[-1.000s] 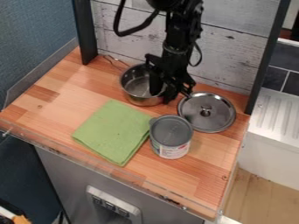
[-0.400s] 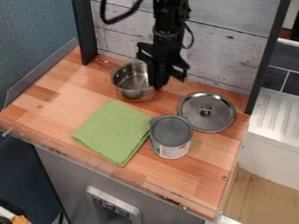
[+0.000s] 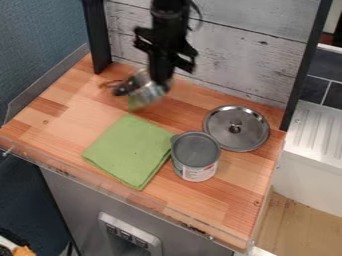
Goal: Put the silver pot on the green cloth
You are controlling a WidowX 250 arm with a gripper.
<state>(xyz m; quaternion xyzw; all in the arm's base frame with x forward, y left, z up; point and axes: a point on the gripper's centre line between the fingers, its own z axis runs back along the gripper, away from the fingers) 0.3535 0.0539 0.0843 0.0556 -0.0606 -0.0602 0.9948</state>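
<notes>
From the camera view, I read the arm as entering at the top edge, with the black gripper (image 3: pixel 160 82) hanging down near the plank backboard (image 3: pixel 234 55). The fingers are closed on the side of the silver pot (image 3: pixel 147 91), at its right in my view, with the wall of the pot between them.

The silver pot is tilted and sits beyond the far corner of the green cloth (image 3: pixel 130 150) — off the cloth, on the backboard side. Its handle (image 3: pixel 110 84) points to the left of the view. The pot is blurred; I cannot tell whether its lower edge touches the tabletop (image 3: pixel 73 112).

The green cloth lies flat and folded on the tabletop, set at an angle, with one corner toward the pot. A can (image 3: pixel 195 156) with a grey top stands upright just beside the right corner of the cloth; I cannot confirm contact between the two. Behind the can and to its right, a round metal lid (image 3: pixel 250 127) lies flat, knob (image 3: pixel 235 127) facing up. A dark upright post (image 3: pixel 98 40) stands at the left end of the backboard.
</notes>
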